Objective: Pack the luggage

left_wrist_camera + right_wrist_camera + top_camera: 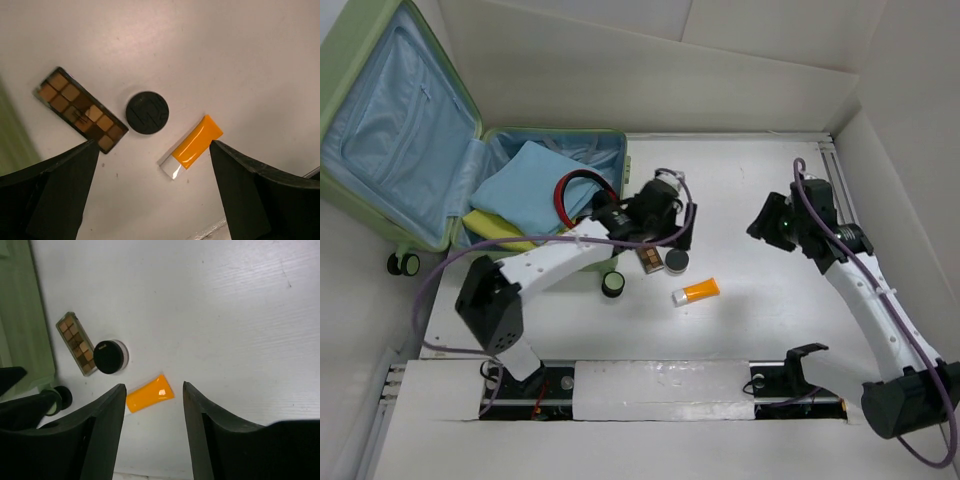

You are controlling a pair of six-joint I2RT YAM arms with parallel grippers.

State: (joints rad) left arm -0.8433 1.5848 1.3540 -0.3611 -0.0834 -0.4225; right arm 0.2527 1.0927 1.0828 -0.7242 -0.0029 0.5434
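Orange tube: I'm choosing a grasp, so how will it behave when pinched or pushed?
The orange tube looks soft-walled, so a pinch would probably squash it. Its glossy skin may slip. Lying flat with a flattened end, it should slide rather than roll when pushed.

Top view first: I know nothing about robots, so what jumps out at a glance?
The big pale green suitcase is open at the far left, with its blue lining showing and a blue cloth inside. Next comes the bright orange tube on the white table, close to a brown palette and a round black case. The left fingers hang wide open above those three.
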